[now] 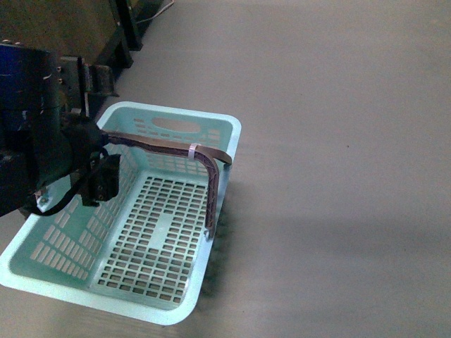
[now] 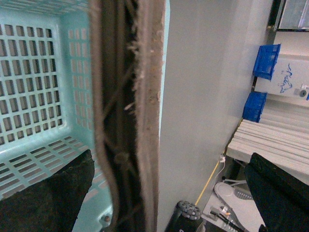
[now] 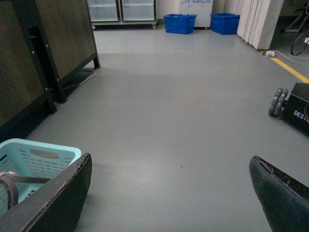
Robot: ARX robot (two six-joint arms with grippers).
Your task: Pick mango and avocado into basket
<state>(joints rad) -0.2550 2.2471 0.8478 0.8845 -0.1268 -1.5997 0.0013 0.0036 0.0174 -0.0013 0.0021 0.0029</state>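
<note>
The light turquoise basket point(image 1: 232, 134) stands on the grey floor, and nothing lies on its slotted bottom. Its grey-brown handle point(image 1: 169, 146), tied with a white zip tie point(image 1: 192, 151), arches across it. My left gripper point(image 1: 104, 172) hangs over the basket's left side. In the left wrist view the left gripper point(image 2: 169, 193) is open, with the handle point(image 2: 128, 121) running between its fingers point(image 2: 48, 198) and the basket wall point(image 2: 43, 96) behind. My right gripper point(image 3: 169, 198) is open over bare floor, the basket's corner point(image 3: 34, 157) beside one finger point(image 3: 53, 203). The mango and the avocado are out of view.
A dark cabinet on black legs point(image 3: 29, 63) stands beyond the basket. Blue crates point(image 3: 179, 23) sit along the far wall. A black wheeled box point(image 3: 297, 106) and a yellow floor line point(image 3: 289, 70) lie to the right. Grey floor stretches right of the basket.
</note>
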